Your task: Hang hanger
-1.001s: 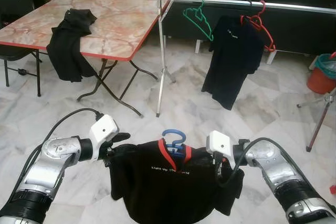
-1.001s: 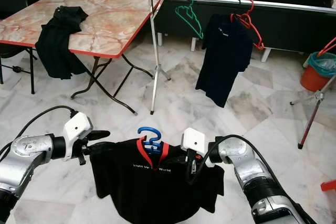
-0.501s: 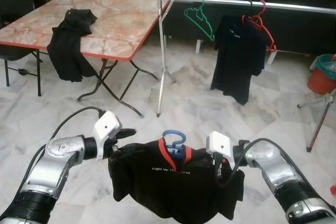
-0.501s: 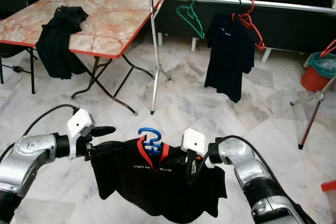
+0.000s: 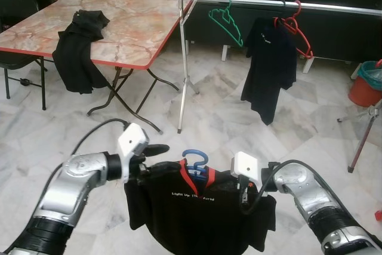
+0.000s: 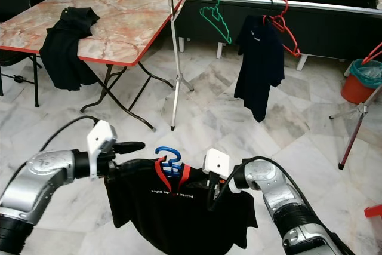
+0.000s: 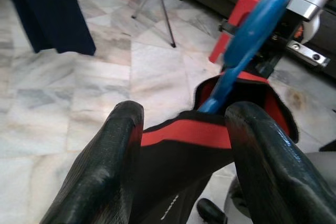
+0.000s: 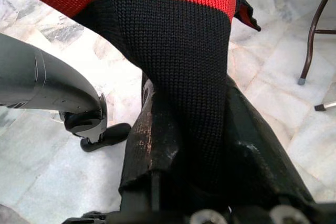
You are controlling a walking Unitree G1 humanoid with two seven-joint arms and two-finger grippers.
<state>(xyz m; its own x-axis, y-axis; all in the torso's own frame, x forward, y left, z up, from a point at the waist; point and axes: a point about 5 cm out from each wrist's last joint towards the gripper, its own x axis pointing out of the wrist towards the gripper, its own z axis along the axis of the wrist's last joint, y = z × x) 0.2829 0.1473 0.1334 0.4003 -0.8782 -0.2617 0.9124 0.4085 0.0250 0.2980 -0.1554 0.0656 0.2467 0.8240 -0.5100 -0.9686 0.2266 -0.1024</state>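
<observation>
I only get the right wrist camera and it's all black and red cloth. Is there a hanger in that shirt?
Observer: Yes. A blue hanger sticks up out of the shirt's red collar.
Operator: Is the other hand helping?
Observer: The left gripper is at the shirt's far shoulder, while the right gripper pinches this one.
Operator: Where does it go?
Observer: A silver rail stands ahead across the marble floor. A green hanger hangs bare on it, next to a dark shirt on a dark hanger.
</observation>
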